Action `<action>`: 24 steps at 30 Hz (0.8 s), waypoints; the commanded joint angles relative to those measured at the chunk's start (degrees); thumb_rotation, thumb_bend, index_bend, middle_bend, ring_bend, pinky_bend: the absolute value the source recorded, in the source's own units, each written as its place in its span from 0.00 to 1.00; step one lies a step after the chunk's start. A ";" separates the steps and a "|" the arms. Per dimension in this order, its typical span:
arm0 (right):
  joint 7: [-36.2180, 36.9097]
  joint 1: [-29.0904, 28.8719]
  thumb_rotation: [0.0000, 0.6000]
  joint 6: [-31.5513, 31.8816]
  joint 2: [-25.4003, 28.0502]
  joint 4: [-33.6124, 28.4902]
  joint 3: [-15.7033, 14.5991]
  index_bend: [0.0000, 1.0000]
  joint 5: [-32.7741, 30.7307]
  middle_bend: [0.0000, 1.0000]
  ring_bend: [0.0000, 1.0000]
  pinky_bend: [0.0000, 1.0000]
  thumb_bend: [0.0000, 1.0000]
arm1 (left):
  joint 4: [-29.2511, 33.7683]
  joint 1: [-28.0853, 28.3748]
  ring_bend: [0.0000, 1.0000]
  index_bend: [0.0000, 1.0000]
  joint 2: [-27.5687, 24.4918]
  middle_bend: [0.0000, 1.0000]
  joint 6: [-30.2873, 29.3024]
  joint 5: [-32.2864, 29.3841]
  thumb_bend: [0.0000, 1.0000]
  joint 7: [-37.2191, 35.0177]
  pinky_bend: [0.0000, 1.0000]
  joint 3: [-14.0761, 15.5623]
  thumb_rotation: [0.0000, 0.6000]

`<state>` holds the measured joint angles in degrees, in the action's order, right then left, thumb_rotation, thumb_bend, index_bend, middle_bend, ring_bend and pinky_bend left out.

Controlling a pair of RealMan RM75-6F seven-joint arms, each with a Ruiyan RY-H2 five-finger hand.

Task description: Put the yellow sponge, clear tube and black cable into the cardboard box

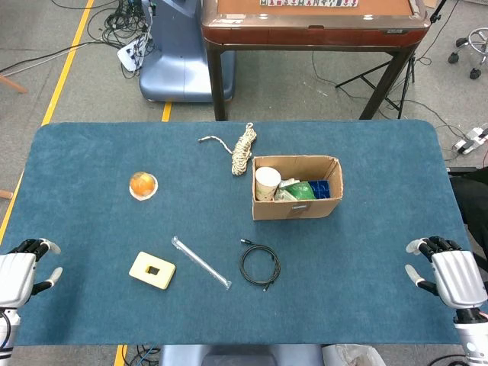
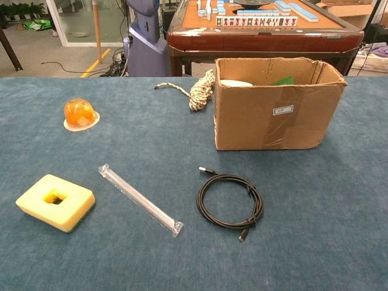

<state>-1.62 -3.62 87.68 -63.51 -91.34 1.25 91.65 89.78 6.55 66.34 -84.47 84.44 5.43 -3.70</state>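
Note:
The yellow sponge (image 1: pixel 152 270) (image 2: pixel 55 202) lies on the blue table near the front left, with a dark hole in its middle. Just right of it the clear tube (image 1: pixel 200 262) (image 2: pixel 140 199) lies diagonally. The black cable (image 1: pixel 260 266) (image 2: pixel 230 200) is coiled in front of the cardboard box (image 1: pixel 297 207) (image 2: pixel 276 115), which stands open and holds a white cup and green and blue items. My left hand (image 1: pixel 21 273) hovers at the table's front left edge and my right hand (image 1: pixel 451 276) at the front right edge. Both hold nothing, with fingers apart. Neither shows in the chest view.
A coiled rope (image 1: pixel 242 150) (image 2: pixel 201 91) lies behind the box's left side. An orange dome-shaped object (image 1: pixel 143 184) (image 2: pixel 80 113) sits at the left. A wooden game table (image 1: pixel 313 23) and a blue-grey machine base (image 1: pixel 171 53) stand beyond the far edge.

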 commanded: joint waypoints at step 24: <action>15.68 -10.00 1.00 -17.19 -2.31 2.41 10.29 0.06 -15.92 0.09 0.04 0.19 0.11 | -0.12 -0.10 0.33 0.49 -0.98 0.43 0.86 -0.92 0.22 -2.12 0.53 0.31 1.00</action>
<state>11.32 -10.69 74.95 -66.20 -89.29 9.35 79.00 89.65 6.45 65.35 -83.60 83.52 3.30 -3.40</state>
